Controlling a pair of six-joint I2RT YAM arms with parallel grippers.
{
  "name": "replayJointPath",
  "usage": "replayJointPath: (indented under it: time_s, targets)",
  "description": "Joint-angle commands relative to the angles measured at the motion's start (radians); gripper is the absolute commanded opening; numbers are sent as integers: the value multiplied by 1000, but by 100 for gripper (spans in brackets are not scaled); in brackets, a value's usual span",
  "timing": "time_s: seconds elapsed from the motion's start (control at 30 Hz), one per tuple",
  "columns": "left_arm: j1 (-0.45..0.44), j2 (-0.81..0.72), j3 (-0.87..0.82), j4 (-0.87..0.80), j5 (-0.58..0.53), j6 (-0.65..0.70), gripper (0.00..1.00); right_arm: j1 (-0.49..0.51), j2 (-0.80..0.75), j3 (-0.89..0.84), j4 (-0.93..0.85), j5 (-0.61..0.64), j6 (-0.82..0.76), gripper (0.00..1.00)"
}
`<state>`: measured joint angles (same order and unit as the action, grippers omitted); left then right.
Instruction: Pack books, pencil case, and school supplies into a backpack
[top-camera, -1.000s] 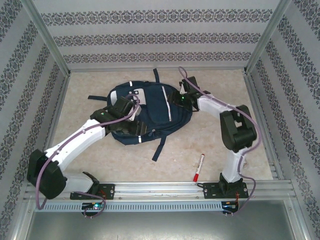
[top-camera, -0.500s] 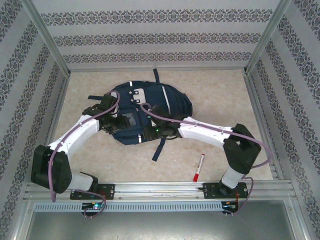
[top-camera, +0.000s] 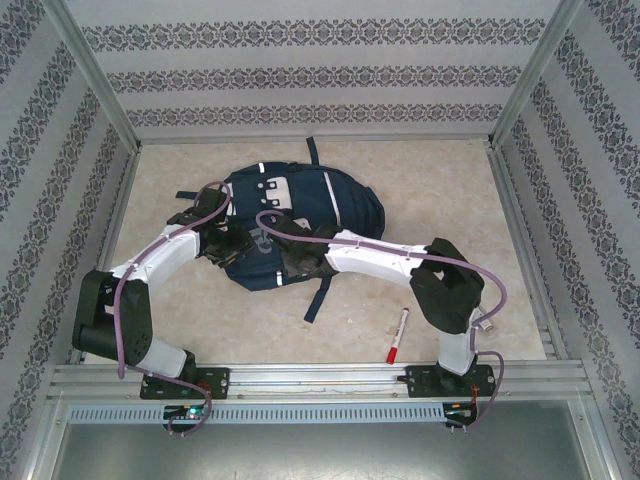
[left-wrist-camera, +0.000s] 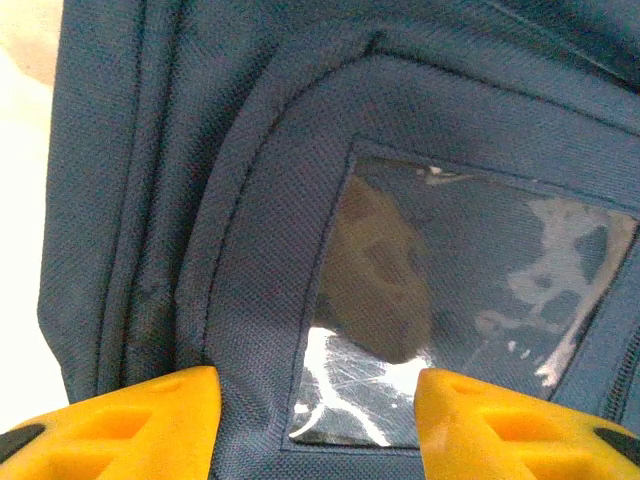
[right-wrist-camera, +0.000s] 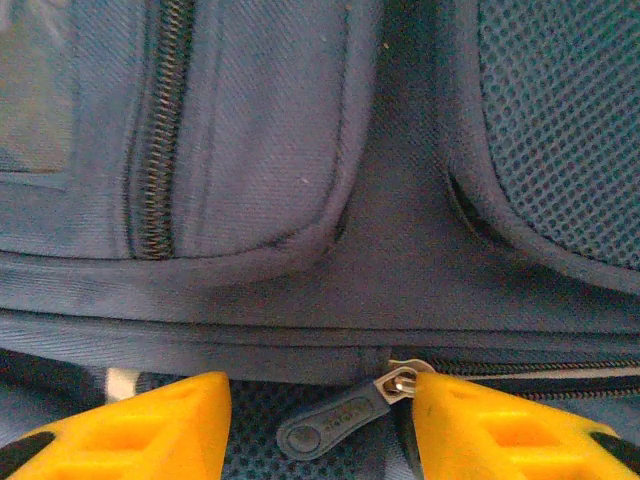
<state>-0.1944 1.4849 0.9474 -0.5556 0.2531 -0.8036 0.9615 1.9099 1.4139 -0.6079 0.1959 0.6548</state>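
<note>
- On the left side of the table (top-camera: 450, 200), the left arm bends in an arc, and the left gripper (top-camera: 222, 243) hangs low over the backpack (top-camera: 335, 200). Its jaws stand apart above the clear pocket window (left-wrist-camera: 450, 300) and hold nothing.
- At the middle, the right arm reaches across to the near edge of the backpack. The right gripper (right-wrist-camera: 320, 390) has its jaws apart, with the zipper pull (right-wrist-camera: 335, 420) between them, not pinched.
- I judge the step is unzipping. Next, these jaws must close on the pull.
- Further right, the marker pen (top-camera: 398, 335) lies on the table, well apart from the backpack.
</note>
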Motion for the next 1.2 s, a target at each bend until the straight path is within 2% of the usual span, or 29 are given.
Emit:
replayJointPath:
  time_s: [0.0,0.27,0.4,0.57,0.73,1.17]
  targets:
    - [9,23,-29,43,18,-31,54,23,33,40,-78,76,5,52]
    - [13,34,-37,44,16,-22,54,54,47,70,-180,184,51,52]
    - [13,41,-47,65,30,-36,54,60,44,69,-188,195,55,47]
    - [13,49,-36,43,23,-17,54,60,65,87,-198,209,31,47]
    - [14,57,-26,34,36,-4,54,66,121,151,-220,173,-10,45]
    - [15,17,-77,44,31,1,54,89,133,206,-284,186,-52,23]
